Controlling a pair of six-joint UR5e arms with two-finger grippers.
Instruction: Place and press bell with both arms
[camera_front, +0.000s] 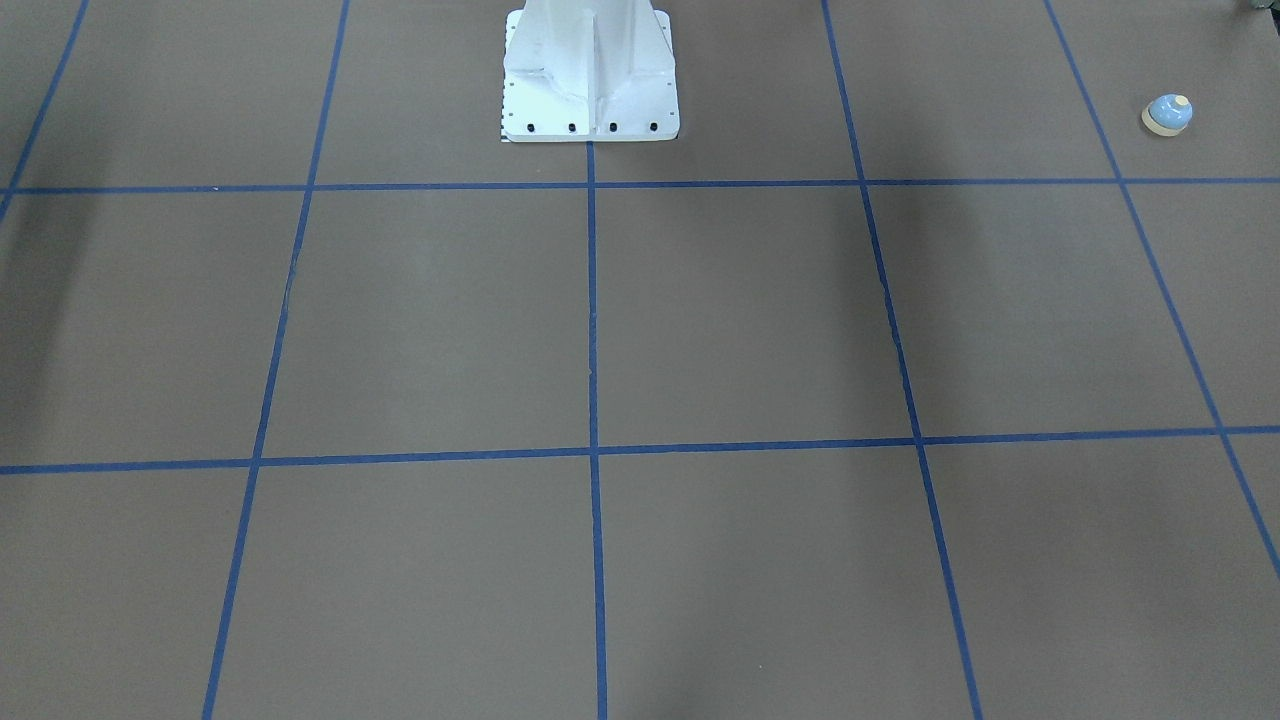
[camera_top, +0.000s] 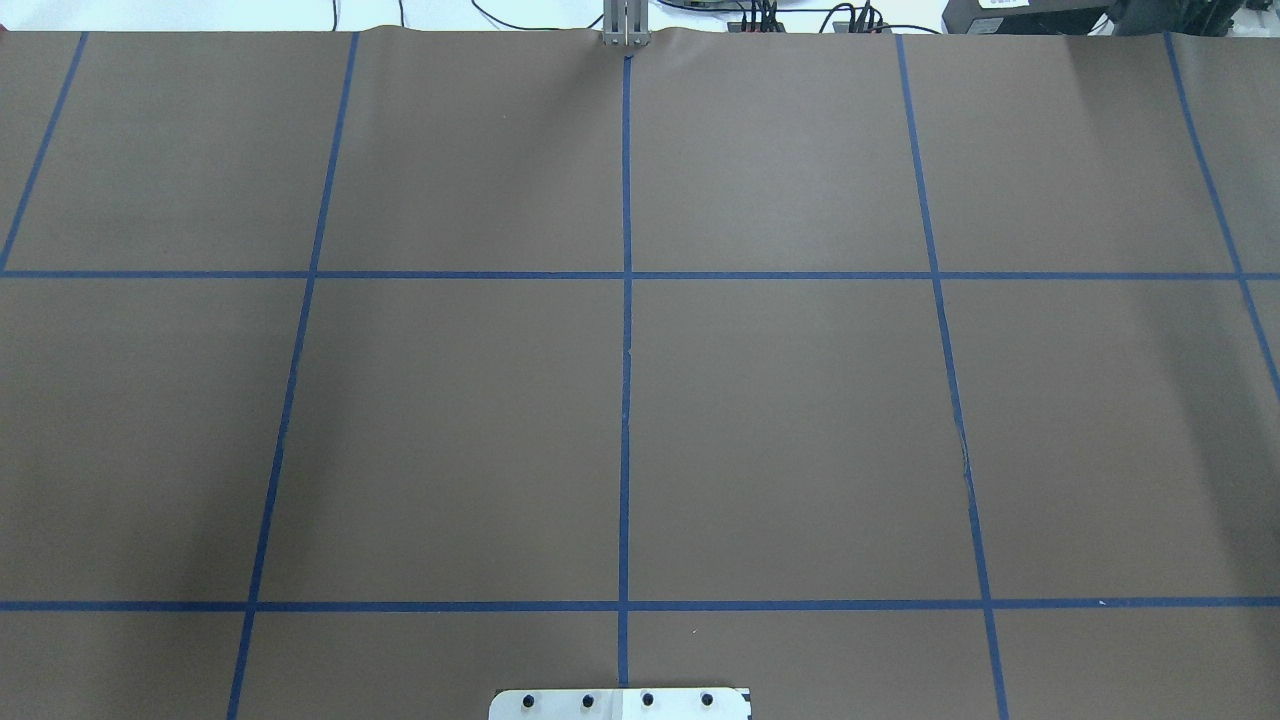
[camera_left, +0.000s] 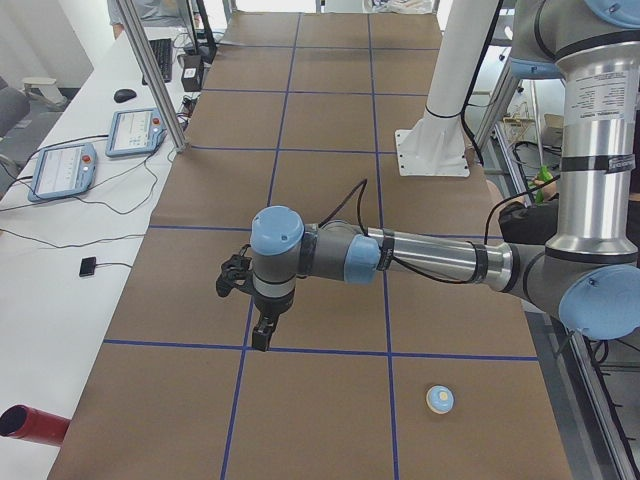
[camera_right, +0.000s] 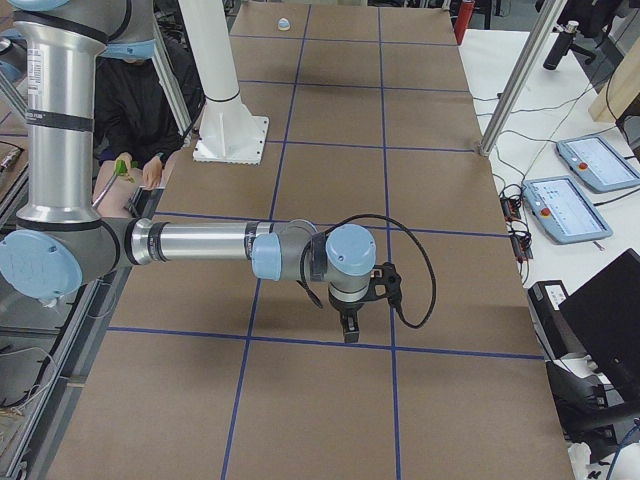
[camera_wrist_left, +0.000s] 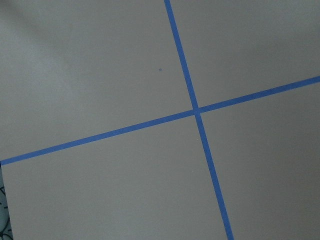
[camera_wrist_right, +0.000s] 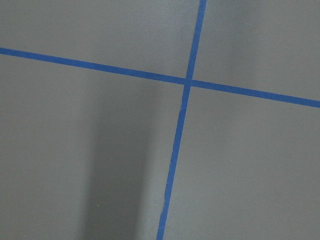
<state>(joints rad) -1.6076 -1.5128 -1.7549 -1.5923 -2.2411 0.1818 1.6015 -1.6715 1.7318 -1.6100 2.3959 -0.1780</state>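
The bell (camera_front: 1167, 114) is a small light-blue dome with a cream base and button. It stands upright on the brown table near the robot's side, far out at the robot's left end. It also shows in the exterior left view (camera_left: 439, 399) and, tiny, in the exterior right view (camera_right: 284, 22). My left gripper (camera_left: 262, 335) hangs above the table, away from the bell; I cannot tell if it is open or shut. My right gripper (camera_right: 350, 330) hangs over the other end of the table; I cannot tell its state either. Both wrist views show table and blue tape.
The white mounting pedestal (camera_front: 590, 80) stands at the robot's edge of the table. Blue tape lines (camera_top: 626, 300) grid the brown surface. Teach pendants (camera_left: 62, 165) and a red cylinder (camera_left: 30, 425) lie on the side bench. A person (camera_right: 140, 120) sits behind the robot.
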